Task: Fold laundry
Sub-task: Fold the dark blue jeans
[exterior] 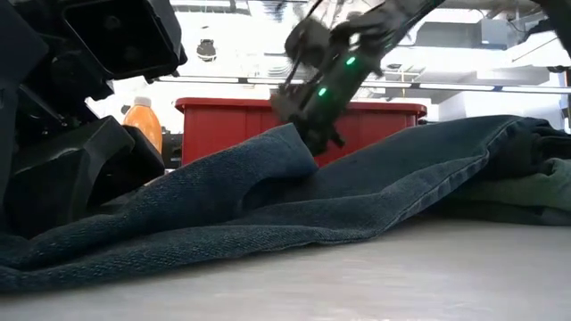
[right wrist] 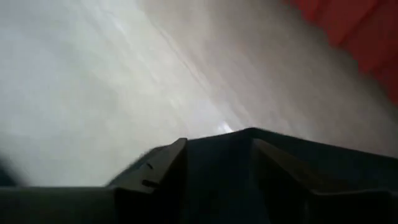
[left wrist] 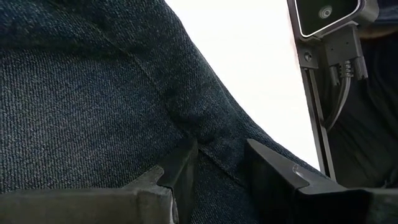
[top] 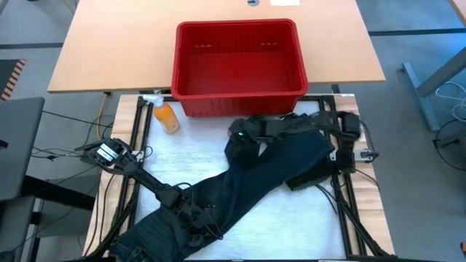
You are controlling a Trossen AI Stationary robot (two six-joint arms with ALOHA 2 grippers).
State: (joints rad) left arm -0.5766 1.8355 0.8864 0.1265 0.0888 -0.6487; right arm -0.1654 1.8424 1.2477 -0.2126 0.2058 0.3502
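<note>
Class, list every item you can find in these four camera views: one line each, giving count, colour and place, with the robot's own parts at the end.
dark blue garment: one, dark blue denim-like cloth, spread diagonally across the white work surface.
darker folded cloth: at least one, black and dark green, near the right edge under the blue garment.
red basket: one, red plastic, at the far side of the work surface; looks empty.
orange bottle: one, orange with a white top, left of the basket.
wooden table: one, light brown, beyond the basket.
left gripper: one, dark, open over the dark blue garment at its near-left end.
right gripper: one, dark, fingers either side of the garment's far edge near the basket.
</note>
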